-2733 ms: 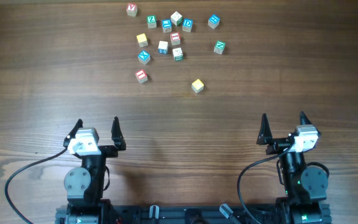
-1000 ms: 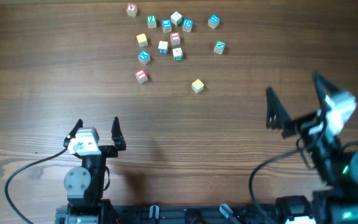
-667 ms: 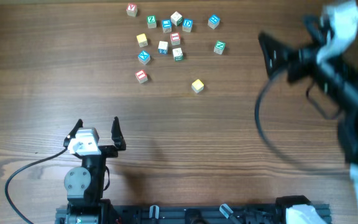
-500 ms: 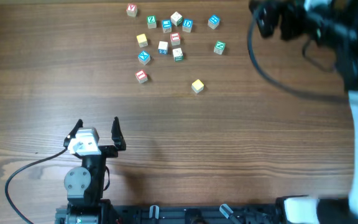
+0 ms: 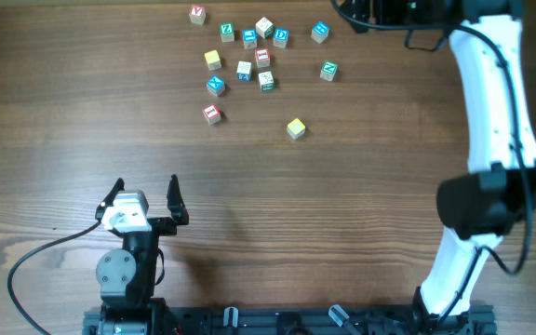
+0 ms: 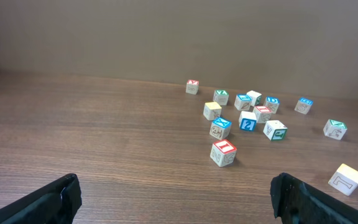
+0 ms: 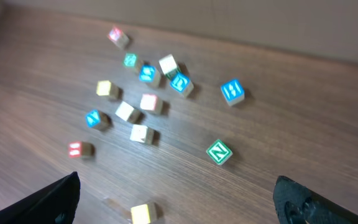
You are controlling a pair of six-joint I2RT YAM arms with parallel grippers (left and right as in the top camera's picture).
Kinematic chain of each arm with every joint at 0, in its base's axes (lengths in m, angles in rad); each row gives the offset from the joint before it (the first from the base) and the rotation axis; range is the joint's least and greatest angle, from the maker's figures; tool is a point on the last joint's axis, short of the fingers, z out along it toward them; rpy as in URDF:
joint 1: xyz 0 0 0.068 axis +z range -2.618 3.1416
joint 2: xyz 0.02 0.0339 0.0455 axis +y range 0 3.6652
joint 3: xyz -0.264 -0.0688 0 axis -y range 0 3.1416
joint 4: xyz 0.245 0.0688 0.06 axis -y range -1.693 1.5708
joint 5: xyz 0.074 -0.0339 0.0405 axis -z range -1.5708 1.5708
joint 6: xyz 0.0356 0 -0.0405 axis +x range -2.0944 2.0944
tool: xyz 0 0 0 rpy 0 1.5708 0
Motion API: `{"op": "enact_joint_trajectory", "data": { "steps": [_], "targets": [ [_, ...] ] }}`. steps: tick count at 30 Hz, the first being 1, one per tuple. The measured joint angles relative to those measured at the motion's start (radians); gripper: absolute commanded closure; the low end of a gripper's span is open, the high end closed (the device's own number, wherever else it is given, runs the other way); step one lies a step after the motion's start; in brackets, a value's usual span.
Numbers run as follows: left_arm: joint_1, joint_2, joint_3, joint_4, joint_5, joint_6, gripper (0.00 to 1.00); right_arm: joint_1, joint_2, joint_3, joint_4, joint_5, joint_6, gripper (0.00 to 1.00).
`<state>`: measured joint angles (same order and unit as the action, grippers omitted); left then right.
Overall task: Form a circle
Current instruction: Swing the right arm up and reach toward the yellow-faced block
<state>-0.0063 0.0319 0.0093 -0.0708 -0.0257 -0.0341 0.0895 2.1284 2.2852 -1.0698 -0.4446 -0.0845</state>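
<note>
No circle shows. Small wooden letter cubes lie in a loose scatter at the far middle of the table: a green N cube (image 5: 328, 70) (image 7: 219, 152), a blue X cube (image 5: 215, 86) (image 6: 220, 127), a red cube (image 5: 212, 113) (image 6: 223, 153) and a yellow cube (image 5: 295, 127) (image 7: 143, 213) standing alone nearest me. My left gripper (image 5: 146, 184) (image 6: 176, 194) rests open near the front edge, well short of the cubes. High at the far right, my right gripper (image 5: 372, 11) (image 7: 176, 198) hangs open and empty, looking down on the scatter.
More cubes cluster at the back, among them a red one (image 5: 197, 14) farthest left and a blue one (image 5: 319, 32). The right arm's white link (image 5: 491, 84) stretches over the table's right side. Bare wooden table (image 5: 82, 102) surrounds the scatter.
My right arm has swung up from the front edge and reached to the far right, beside the cubes. The left arm and the cubes have not moved.
</note>
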Motion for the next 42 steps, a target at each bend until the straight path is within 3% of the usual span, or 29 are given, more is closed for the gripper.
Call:
{"op": "enact_joint_trajectory", "data": {
  "steps": [8,11,16,21,25,30,38,42],
  "targets": [
    [0.0,0.0,0.0,0.0,0.0,0.0,0.0,0.04,0.144,0.0,0.097,0.0,-0.023,0.0],
    [0.0,0.0,0.0,0.0,0.0,0.0,0.0,0.045,0.158,0.0,0.145,-0.003,0.029,0.01],
    [0.0,0.0,0.0,0.0,0.0,0.0,0.0,0.053,0.158,-0.007,0.226,-0.007,0.091,0.24],
    [0.0,0.0,0.0,0.0,0.0,0.0,0.0,0.103,0.158,-0.059,0.272,0.009,0.087,0.34],
    [0.0,0.0,0.0,0.0,0.0,0.0,0.0,0.183,0.158,-0.12,0.282,0.128,0.083,0.35],
    [0.0,0.0,0.0,0.0,0.0,0.0,0.0,0.244,0.158,-0.191,0.247,0.273,0.075,0.0],
    [0.0,0.0,0.0,0.0,0.0,0.0,0.0,0.238,0.158,-0.309,0.097,0.331,0.064,0.0],
    [0.0,0.0,0.0,0.0,0.0,0.0,0.0,0.237,0.158,-0.354,0.07,0.317,0.064,0.2]
  ]
}}
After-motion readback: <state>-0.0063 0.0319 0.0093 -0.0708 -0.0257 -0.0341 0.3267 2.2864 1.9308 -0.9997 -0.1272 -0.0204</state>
